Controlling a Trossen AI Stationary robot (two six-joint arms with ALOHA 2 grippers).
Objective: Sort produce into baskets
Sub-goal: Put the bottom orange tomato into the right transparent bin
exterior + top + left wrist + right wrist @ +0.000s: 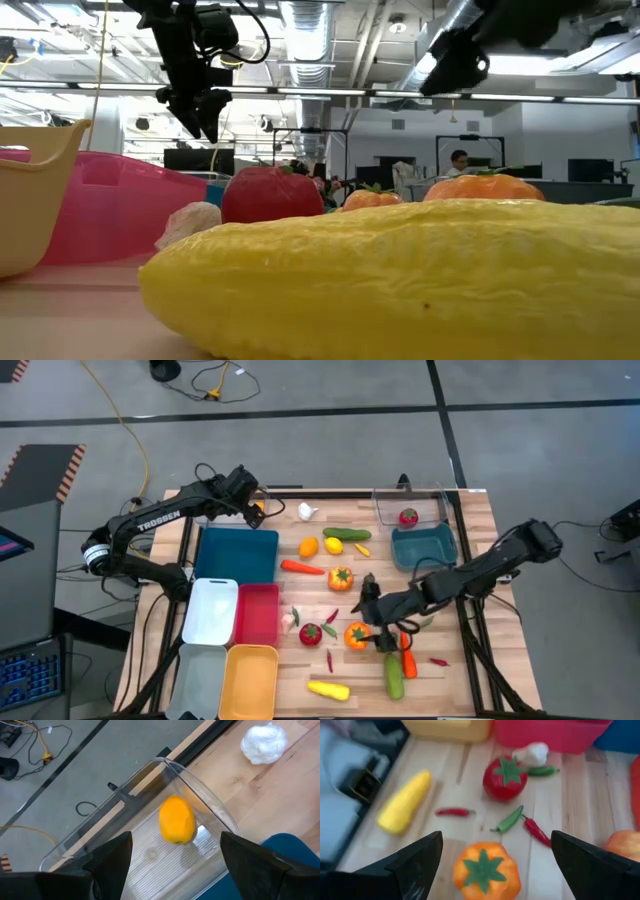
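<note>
While the right end effector [371, 603] hangs over the middle of the bench [470, 550] with its fingers spread wide and nothing between them, the orange pepper [486, 871] with the green star-shaped stem sits directly below the gap, so it looks like the piece in hand. Near it on the bare wood lie a red tomato [506, 779], a green chilli [510, 819], two small red chillies, a white garlic bulb [533, 753] and a yellow squash [405, 801], some of them close together. The pepper reads as a light, hollow, rigid plastic toy with a smooth ribbed skin, likely to skid or roll if pinched off-centre; the safest hold is probably across its widest middle, fingers straddling the stem and coming straight down, with no need for much squeeze. The neighbouring chillies are close enough that a finger could nudge them. At the far left corner, the left end effector [172, 850] waits with its fingers also wide and empty, above a clear basket [200, 795] in which one orange-yellow fruit [177, 819] already lies; another garlic bulb [264, 742] rests on the bench just outside that basket.
</note>
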